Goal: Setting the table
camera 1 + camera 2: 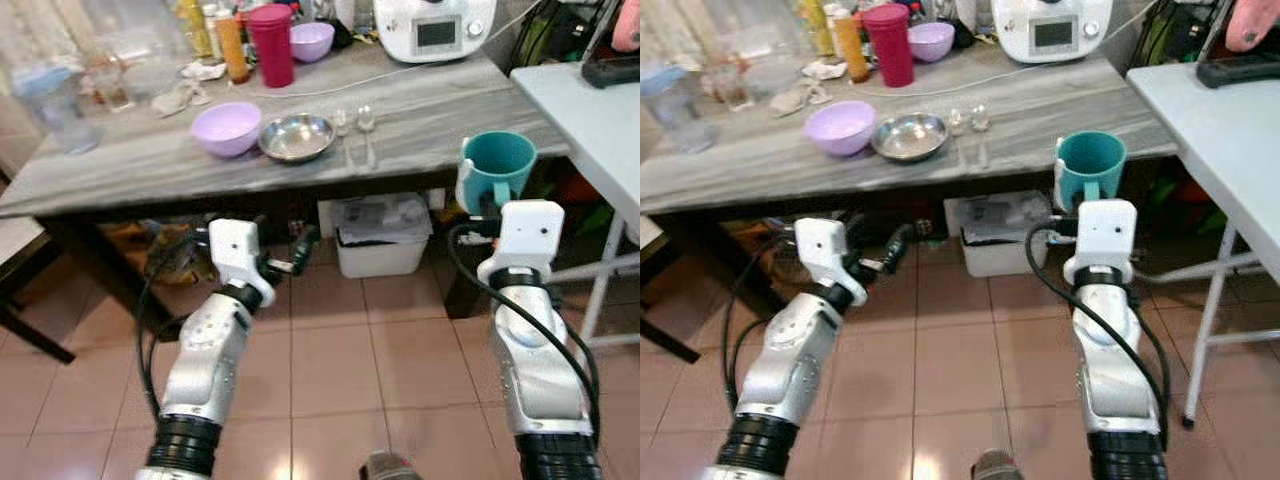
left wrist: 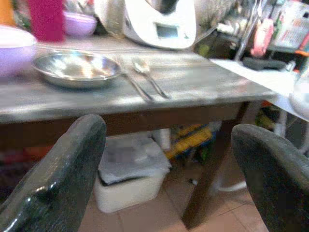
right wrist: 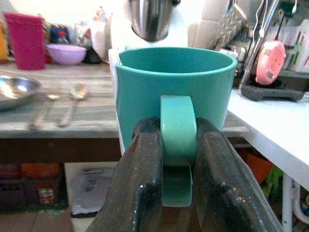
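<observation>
My right gripper [image 3: 176, 145] is shut on the handle of a teal mug [image 1: 497, 166], held upright just off the front right corner of the grey wooden table [image 1: 130, 160]. On the table stand a lilac bowl [image 1: 227, 129], a steel bowl [image 1: 296, 137] beside it, and two spoons [image 1: 357, 128] to the right of that. My left gripper [image 2: 169, 159] is open and empty, in front of the table edge, a little higher than the table top.
At the table's back stand a red cup [image 1: 271, 45], a second lilac bowl [image 1: 311, 41], bottles [image 1: 231, 45], a white kitchen appliance [image 1: 434, 27] and a plastic jug [image 1: 55, 105]. A white side table [image 1: 590, 115] stands close on the right. A white bin [image 1: 381, 235] sits under the table.
</observation>
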### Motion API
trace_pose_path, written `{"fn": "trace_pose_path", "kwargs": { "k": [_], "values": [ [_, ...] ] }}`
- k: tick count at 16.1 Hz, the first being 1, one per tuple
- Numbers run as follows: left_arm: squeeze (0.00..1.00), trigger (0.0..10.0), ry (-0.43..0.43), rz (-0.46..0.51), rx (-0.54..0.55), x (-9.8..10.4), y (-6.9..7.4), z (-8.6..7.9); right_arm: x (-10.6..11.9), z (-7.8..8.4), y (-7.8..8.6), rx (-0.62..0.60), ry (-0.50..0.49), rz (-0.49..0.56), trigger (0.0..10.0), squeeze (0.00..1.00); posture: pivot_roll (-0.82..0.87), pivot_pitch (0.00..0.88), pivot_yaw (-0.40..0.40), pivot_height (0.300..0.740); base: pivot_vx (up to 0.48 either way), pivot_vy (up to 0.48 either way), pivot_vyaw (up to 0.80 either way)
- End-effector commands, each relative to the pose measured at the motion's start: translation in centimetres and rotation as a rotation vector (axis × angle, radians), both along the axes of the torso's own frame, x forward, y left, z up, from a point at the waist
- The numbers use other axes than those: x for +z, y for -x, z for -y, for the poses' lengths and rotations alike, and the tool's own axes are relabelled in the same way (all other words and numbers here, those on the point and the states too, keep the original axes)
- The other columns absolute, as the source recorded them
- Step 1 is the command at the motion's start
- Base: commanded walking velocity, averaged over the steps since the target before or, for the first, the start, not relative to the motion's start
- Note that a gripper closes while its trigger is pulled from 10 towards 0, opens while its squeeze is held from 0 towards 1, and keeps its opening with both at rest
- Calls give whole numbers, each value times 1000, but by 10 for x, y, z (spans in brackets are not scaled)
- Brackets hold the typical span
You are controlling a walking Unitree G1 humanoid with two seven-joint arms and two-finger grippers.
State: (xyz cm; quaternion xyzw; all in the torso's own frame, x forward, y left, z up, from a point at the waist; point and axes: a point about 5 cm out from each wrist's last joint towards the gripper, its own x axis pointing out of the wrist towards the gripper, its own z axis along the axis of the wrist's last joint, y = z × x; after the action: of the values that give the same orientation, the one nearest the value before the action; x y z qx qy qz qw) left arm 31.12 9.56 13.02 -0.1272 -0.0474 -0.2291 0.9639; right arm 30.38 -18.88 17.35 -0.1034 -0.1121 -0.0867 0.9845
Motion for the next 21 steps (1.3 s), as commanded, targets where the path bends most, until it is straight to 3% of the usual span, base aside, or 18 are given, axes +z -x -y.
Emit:
{"fn": "trace_pose_path", "kwargs": {
  "k": [1,4,14,21],
  "values": [
    [0,10000,-14,14,10,4,-1,-7,7,-3,0,11,-9,34,10000,0,-260,99,76,740,409,0,0],
    [0,10000,-15,18,3,5,1,-7,10,-1,1,7,-7,45,10000,0,-264,99,74,740,400,0,0],
    [0,10000,-70,5,50,0,27,-30,12,1,10,14,16,57,10000,0,-254,103,75,740,404,0,0],
    [0,10000,-112,26,31,3,31,-30,22,7,8,-7,46,88,10000,0,-261,96,71,740,396,0,0]
  ]
}}
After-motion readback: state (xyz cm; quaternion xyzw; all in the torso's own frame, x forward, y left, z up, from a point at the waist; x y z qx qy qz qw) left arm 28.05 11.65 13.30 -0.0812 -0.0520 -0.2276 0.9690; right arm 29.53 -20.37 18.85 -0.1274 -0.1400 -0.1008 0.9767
